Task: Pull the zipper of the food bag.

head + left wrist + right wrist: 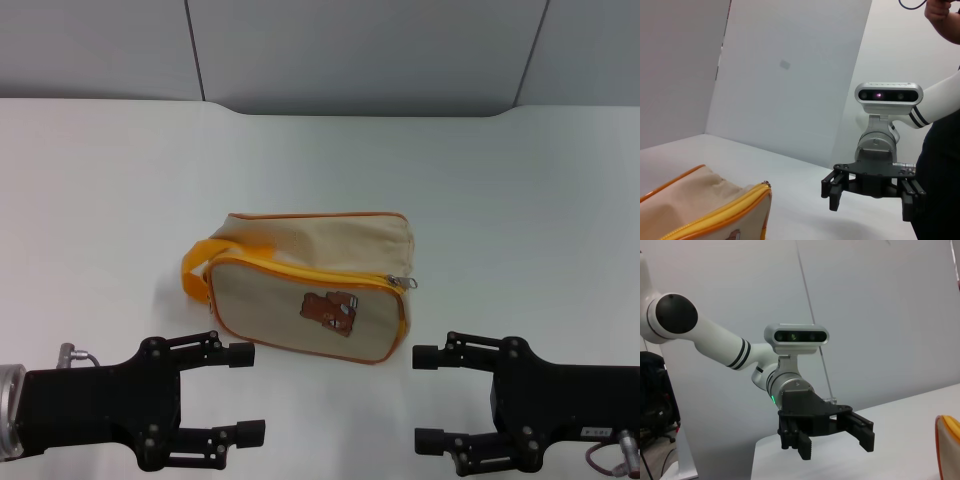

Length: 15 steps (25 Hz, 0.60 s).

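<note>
**Zipper pull sits on the right arm's side**

White tabletop [100, 200], beige canvas food bag with orange trim [300, 275] lying mid-table, long axis left-right. Its small metal zipper pull [400, 282] is at the bag's right end, zipper looks closed. Left gripper [240, 395] and right gripper [428, 397] both spread wide, holding nothing, just in front of the bag. Right one's nearer the pull.

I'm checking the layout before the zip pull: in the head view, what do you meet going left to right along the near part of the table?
left gripper → yellow handle → food bag → zipper pull → right gripper
</note>
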Each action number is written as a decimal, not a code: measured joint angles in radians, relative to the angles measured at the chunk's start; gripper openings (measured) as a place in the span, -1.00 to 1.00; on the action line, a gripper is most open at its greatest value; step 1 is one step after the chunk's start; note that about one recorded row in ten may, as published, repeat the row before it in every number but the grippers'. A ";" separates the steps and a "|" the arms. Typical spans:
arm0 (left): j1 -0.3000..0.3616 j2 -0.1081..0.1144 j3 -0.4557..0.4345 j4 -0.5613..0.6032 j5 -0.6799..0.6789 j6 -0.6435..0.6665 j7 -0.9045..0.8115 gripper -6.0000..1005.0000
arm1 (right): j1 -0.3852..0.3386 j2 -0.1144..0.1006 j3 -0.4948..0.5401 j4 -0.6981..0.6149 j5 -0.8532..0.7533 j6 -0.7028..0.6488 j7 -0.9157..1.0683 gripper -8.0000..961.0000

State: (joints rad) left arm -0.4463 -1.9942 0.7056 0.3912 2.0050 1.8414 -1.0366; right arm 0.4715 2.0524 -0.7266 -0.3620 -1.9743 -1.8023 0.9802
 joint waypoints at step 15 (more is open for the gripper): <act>-0.004 -0.001 0.000 0.000 0.012 -0.005 0.001 0.64 | 0.003 0.000 0.000 0.000 0.000 0.000 0.000 0.73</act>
State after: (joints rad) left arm -0.4505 -1.9956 0.7055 0.3912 2.0168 1.8369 -1.0354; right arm 0.4741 2.0525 -0.7269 -0.3620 -1.9742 -1.8023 0.9802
